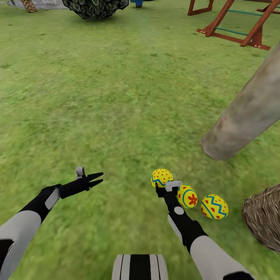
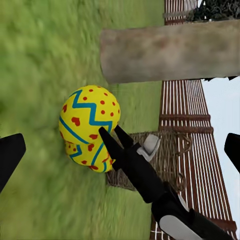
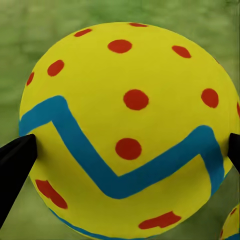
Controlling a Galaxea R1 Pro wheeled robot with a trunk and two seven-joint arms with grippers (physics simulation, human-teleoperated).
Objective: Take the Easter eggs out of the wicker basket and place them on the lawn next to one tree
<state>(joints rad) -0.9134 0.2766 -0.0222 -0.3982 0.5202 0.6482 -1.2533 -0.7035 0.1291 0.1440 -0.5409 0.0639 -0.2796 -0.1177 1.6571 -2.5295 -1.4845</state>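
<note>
Your robot's striped trunk point(image 1: 140, 267) sits closest to the head camera at six o'clock, with both arms reaching forward over the lawn point(image 1: 116, 97).

By size after the grass comes the tree point(image 1: 249, 112), its pale mottled trunk leaning in from three o'clock, base resting on the turf. The wicker basket point(image 1: 266, 217) sits at four o'clock, cut by the frame edge; you cannot see inside it. Far off at one o'clock stands a wooden playset point(image 1: 237, 23), and a dark bush point(image 1: 95, 7) at twelve.

All three Easter eggs point(image 1: 187, 195) lie or hang in a row at five o'clock, between your right arm and the basket, near the foot of the trunk. Your right tool point(image 1: 161, 185) has its fingers spread either side of the leftmost egg point(image 3: 127, 130); the wrist view shows both black tips at the shell's flanks, touching or nearly so, though whether the egg rests on the grass is unclear. Your left tool point(image 1: 99, 179) at seven o'clock holds nothing, fingers spread wide open.

This looks like the placing of the last egg. Next, widen the right fingers fully and draw straight back without nudging the neighbour.
</note>
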